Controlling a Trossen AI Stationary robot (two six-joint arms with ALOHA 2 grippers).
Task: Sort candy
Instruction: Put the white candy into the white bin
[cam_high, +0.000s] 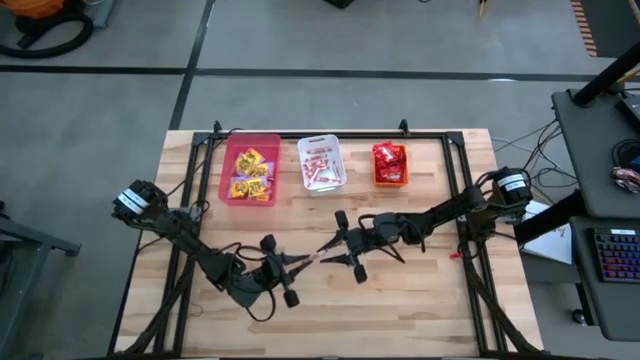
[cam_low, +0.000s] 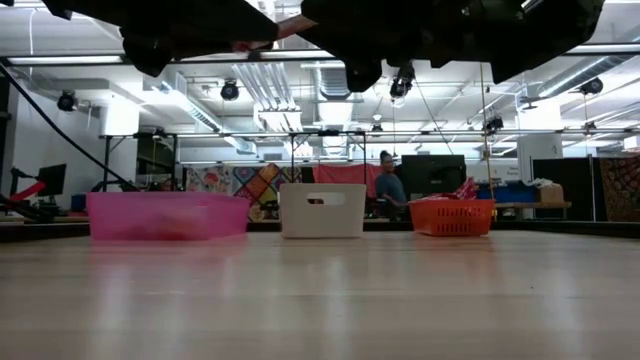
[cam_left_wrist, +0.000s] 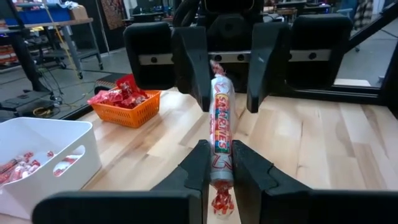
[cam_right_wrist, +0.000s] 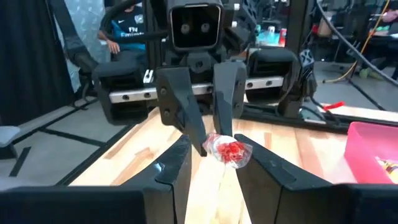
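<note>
progress: candy already lay in the pink bin (cam_high: 250, 176), white bin (cam_high: 321, 164) and orange bin (cam_high: 389, 166) in the upper middle of the high view; one candy stick (cam_left_wrist: 221, 127) remained, held mid-frame above the table | left gripper (cam_left_wrist: 221, 169) was clamped on the stick | right gripper (cam_right_wrist: 211, 155) had its fingers set around the stick's far end, not clearly closed on it

2 claws (cam_high: 300, 264) (cam_high: 338, 246) meet mid-table w/ candy stick (cam_high: 319, 255) between.

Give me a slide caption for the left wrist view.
Left gripper shut on candy stick, right gripper's open fingers flanking its far end.
</note>
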